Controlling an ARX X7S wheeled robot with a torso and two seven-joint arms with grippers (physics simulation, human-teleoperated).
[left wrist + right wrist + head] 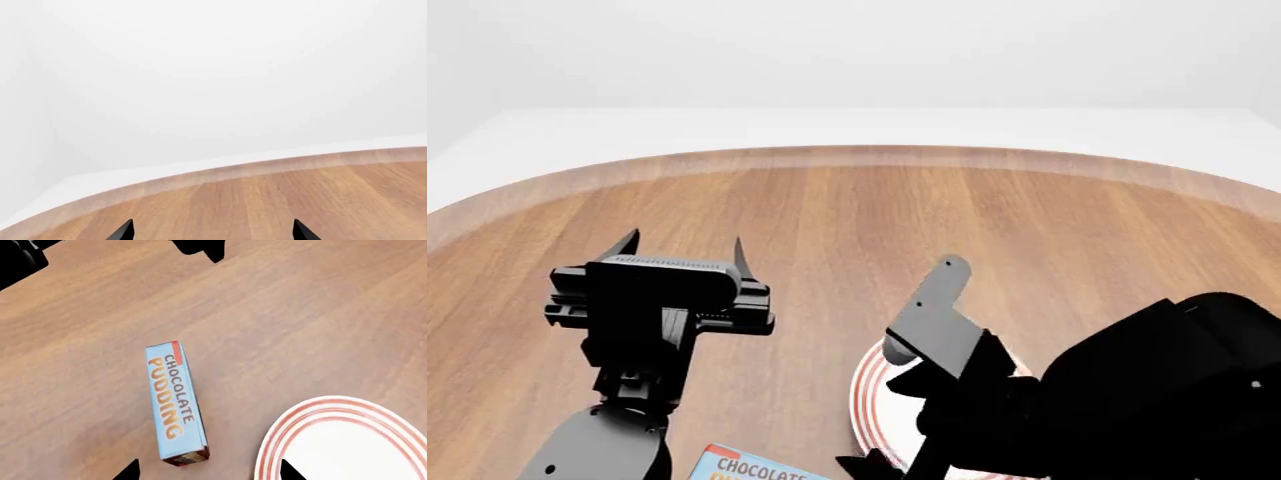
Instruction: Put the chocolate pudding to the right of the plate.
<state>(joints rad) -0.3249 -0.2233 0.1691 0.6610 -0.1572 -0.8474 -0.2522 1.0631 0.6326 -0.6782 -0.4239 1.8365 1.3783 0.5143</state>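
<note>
1. The chocolate pudding (175, 402), one carton, is shown lying flat on the wooden table (300, 315), just beside the plate (347, 440) and apart from it; in the head view it lies at the plate's left.
2. One plate is counted, white with red rings.
3. The carton is judged light and stiff, with smooth printed faces that may slip; a hold across its two long narrow sides, near the middle, is advised.
4. The right gripper (207, 471) is seen above the carton with its tips spread and nothing between them.
5. The left gripper (683, 245) is held clear over bare wood, jaws apart and empty.
</note>
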